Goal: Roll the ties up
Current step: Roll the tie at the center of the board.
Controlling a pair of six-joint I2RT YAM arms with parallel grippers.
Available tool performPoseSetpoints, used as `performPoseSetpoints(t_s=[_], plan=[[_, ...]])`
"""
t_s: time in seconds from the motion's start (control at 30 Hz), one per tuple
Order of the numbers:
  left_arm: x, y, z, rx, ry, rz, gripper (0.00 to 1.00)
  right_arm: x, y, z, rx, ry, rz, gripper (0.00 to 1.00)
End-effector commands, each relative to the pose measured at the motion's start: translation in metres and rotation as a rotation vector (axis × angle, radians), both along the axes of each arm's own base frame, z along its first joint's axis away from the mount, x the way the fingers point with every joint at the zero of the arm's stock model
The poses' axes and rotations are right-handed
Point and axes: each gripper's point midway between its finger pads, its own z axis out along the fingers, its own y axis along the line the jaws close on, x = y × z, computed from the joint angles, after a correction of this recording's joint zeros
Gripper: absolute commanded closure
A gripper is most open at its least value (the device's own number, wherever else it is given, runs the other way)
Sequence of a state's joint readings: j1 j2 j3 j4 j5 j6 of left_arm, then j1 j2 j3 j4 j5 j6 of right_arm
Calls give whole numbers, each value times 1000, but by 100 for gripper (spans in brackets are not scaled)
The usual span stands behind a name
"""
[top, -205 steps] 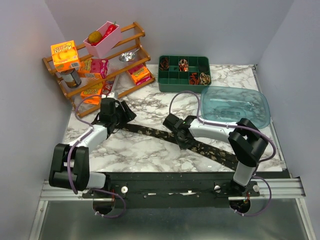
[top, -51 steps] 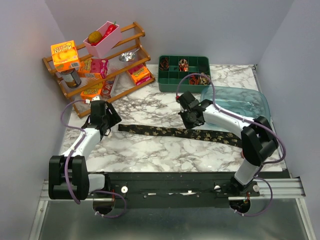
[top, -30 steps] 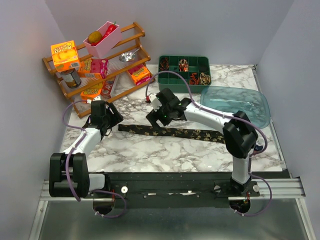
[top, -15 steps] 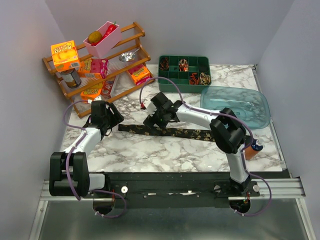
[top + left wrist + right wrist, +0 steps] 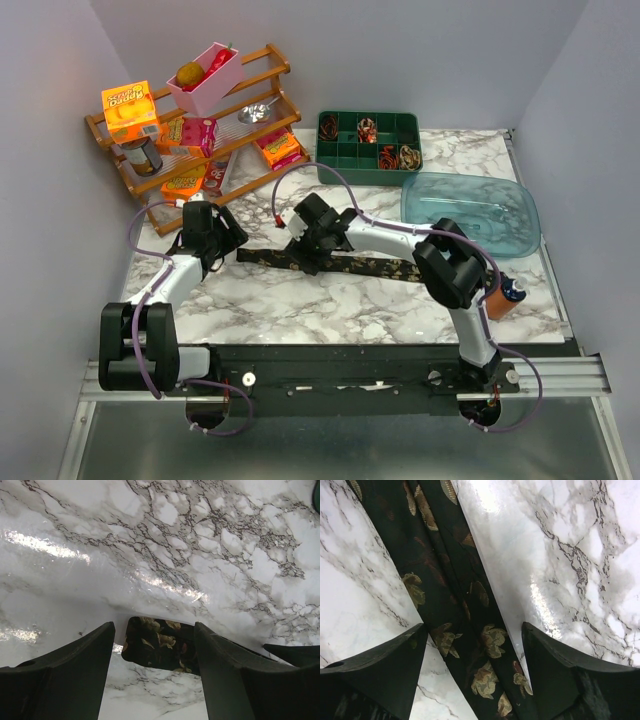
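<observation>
A long dark tie (image 5: 370, 266) with a tan-gold leaf pattern lies flat across the marble table (image 5: 300, 300). My left gripper (image 5: 226, 246) is open at its left end. In the left wrist view the tie's blunt end (image 5: 160, 647) lies on the table between the spread fingers of the left gripper (image 5: 154, 632). My right gripper (image 5: 306, 257) hangs open over the tie a little right of that end. The right wrist view has the tie (image 5: 455, 585) running diagonally through the right gripper (image 5: 474, 630), touching neither finger. Small rolled ties (image 5: 398, 156) sit in the green tray (image 5: 345, 165).
A wooden rack (image 5: 270, 100) with snack boxes, a can and a pink bin (image 5: 205, 85) stands at the back left. A clear blue container (image 5: 470, 210) lies at the right, and a small orange bottle (image 5: 500, 300) stands beside the right arm.
My right arm has swept left along the tie from its right part to near its left end, and its jaws have opened wide. The left arm has moved a little to the left.
</observation>
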State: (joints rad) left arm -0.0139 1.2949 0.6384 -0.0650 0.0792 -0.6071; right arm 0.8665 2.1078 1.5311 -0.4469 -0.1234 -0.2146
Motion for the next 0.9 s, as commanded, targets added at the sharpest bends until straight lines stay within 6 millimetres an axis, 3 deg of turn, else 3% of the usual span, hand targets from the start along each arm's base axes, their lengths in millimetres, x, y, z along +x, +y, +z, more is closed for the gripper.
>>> performPoseSetpoints(t_s=[0.0,0.13,0.37,0.67,0.87], plan=[[1,1,0,-2,-11,5,25,-14,-15,-35,-91,39,13,23],[1,2,2,0,-16,8,25,-17,-18,-37,-100,40,27,36],[1,4,4,7,-21,14,25,-24,-20,-34,-95,38,50,46],[-1,2,1,1,-22,7,25,-34,-53,-46,-188,22,34,47],[-2,0,0,-5,-24,0,25,-45,-70,-44,-211,33,13,46]])
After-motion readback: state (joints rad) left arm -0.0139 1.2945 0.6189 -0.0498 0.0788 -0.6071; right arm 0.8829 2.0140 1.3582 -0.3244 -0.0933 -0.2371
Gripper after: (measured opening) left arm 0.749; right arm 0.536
